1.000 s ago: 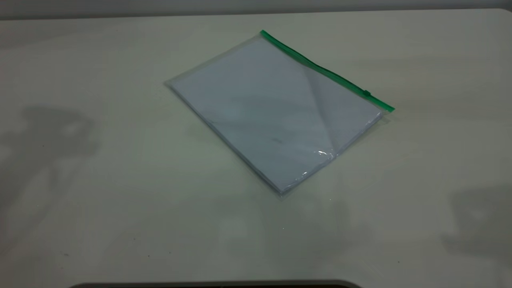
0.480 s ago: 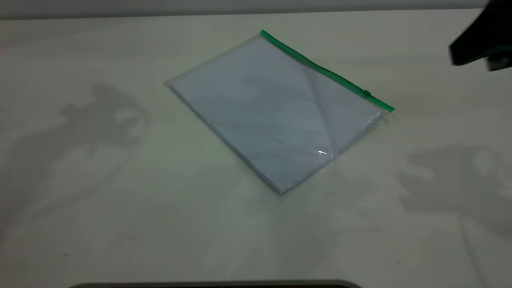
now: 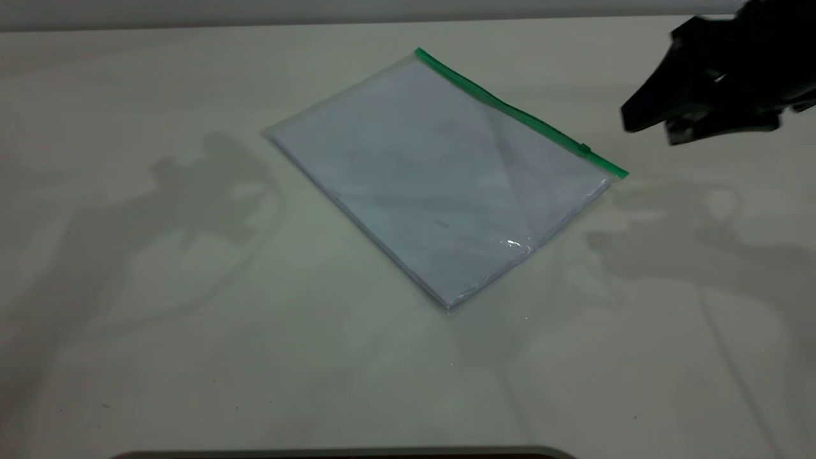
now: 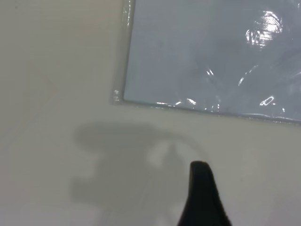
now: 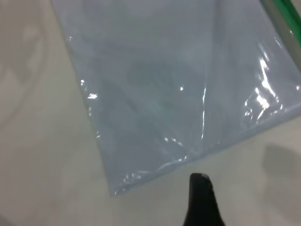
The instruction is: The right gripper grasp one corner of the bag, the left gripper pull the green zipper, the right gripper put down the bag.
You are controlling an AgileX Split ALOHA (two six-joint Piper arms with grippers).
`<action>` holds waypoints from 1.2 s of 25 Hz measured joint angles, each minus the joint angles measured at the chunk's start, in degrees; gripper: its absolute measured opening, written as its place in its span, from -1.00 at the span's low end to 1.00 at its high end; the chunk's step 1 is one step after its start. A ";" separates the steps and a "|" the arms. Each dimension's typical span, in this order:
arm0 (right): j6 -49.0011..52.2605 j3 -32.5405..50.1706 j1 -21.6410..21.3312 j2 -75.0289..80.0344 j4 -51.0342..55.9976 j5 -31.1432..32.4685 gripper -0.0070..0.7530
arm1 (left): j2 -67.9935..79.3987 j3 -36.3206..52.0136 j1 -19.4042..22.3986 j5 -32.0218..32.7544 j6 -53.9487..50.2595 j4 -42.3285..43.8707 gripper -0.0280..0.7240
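The bag lies flat on the table, a clear pouch with pale sheets inside. The green zipper runs along its far right edge, with the slider tab near the corner of the bag. My right gripper hovers above the table just right of that corner, its jaws apart and empty. In the right wrist view one finger shows near the bag and a bit of zipper. My left gripper is out of the exterior view; one finger shows near a bag corner.
The pale table surrounds the bag on all sides. Arm shadows fall on it left and right of the bag. A dark curved edge sits at the table's front.
My right gripper has come into view from the upper right and moved left toward the bag's zipper corner. Both arm shadows have moved in toward the bag. The bag has not moved.
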 joint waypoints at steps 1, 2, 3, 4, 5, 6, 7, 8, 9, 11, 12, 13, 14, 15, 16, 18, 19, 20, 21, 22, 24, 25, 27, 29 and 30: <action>-0.02 -0.92 0.00 1.75 0.00 0.13 0.49 | 0.30 0.00 0.00 -0.06 0.00 -0.06 0.63; -0.09 -1.95 0.00 3.39 0.06 0.12 0.49 | 0.54 0.00 0.00 -0.20 0.00 -0.11 0.63; -0.13 -2.88 0.00 4.67 0.14 0.19 0.49 | 0.68 0.00 0.00 -0.27 0.00 -0.22 0.63; -0.13 -3.78 0.00 6.08 0.19 0.24 0.49 | 0.75 0.00 0.00 -0.40 0.00 -0.30 0.63; -0.13 -4.56 0.00 7.47 0.32 0.26 0.49 | 0.75 0.00 0.00 -0.77 0.00 -0.37 0.63; -0.15 -5.54 0.00 8.65 0.43 0.31 0.49 | 0.75 0.00 0.00 -1.12 0.00 -0.44 0.63; -0.56 -6.60 0.00 10.09 0.43 0.31 0.49 | 0.75 0.00 0.00 -1.43 0.00 -0.50 0.63; -1.08 -7.50 -0.27 11.60 0.43 0.44 0.49 | 0.75 0.00 0.00 -1.71 0.00 -0.50 0.63; -1.72 -8.56 -0.57 13.10 0.43 0.57 0.49 | 0.75 0.00 0.00 -1.86 0.00 -0.50 0.63; -2.15 -10.57 -2.09 15.73 0.49 1.79 0.49 | 0.75 0.00 0.00 -2.07 0.00 -0.50 0.63; -2.16 -11.32 -3.15 17.01 0.76 2.63 0.49 | 0.75 0.00 0.00 -2.07 0.00 -0.50 0.63; -2.31 -12.15 -4.10 18.02 1.13 3.79 0.49 | 0.75 0.00 0.00 -2.07 0.00 -0.50 0.63; -2.69 -12.82 -5.20 19.08 1.55 4.97 0.49 | 0.75 0.00 0.00 -2.12 0.02 -0.50 0.63; -3.18 -13.18 -6.19 19.98 2.21 6.05 0.49 | 0.75 0.00 0.00 -2.12 0.02 -0.50 0.63; -3.96 -13.36 -6.97 20.78 3.06 6.86 0.49 | 0.75 0.00 0.00 -2.28 0.02 -0.50 0.63; -6.26 -13.41 -7.61 22.01 4.89 8.42 0.49 | 0.75 0.00 0.00 -2.55 0.02 -0.55 0.63; -7.37 -13.41 -7.61 22.67 6.14 8.86 0.49 | 0.75 0.00 0.00 -2.60 -0.12 -0.77 0.63; -8.77 -13.41 -7.61 23.29 7.51 9.13 0.49 | 0.75 0.00 0.00 -2.60 -0.06 -1.11 0.63; -10.29 -13.41 -7.61 23.76 8.78 9.45 0.49 | 0.75 0.00 0.00 -2.60 -0.01 -1.54 0.63; -11.55 -13.41 -7.61 24.29 10.34 9.73 0.49 | 0.75 0.00 0.00 -2.75 -0.01 -2.06 0.63; -14.36 -13.43 -7.61 25.24 13.65 10.43 0.49 | 0.75 0.00 0.00 -3.05 -0.01 -2.79 0.63; -15.69 -13.51 -7.61 25.83 14.89 10.93 0.49 | 0.75 0.00 0.00 -3.28 -0.01 -2.94 0.63; -17.70 -13.69 -7.61 27.12 17.58 11.78 0.49 | 0.75 0.00 0.00 -4.08 -0.01 -3.15 0.63; -19.35 -13.82 -7.61 28.28 19.55 13.41 0.49 | 0.75 0.00 0.00 -4.49 -0.01 -3.22 0.63; -20.20 -13.82 -7.61 28.79 20.55 14.16 0.49 | 0.75 0.00 0.00 -4.62 -0.01 -3.27 0.63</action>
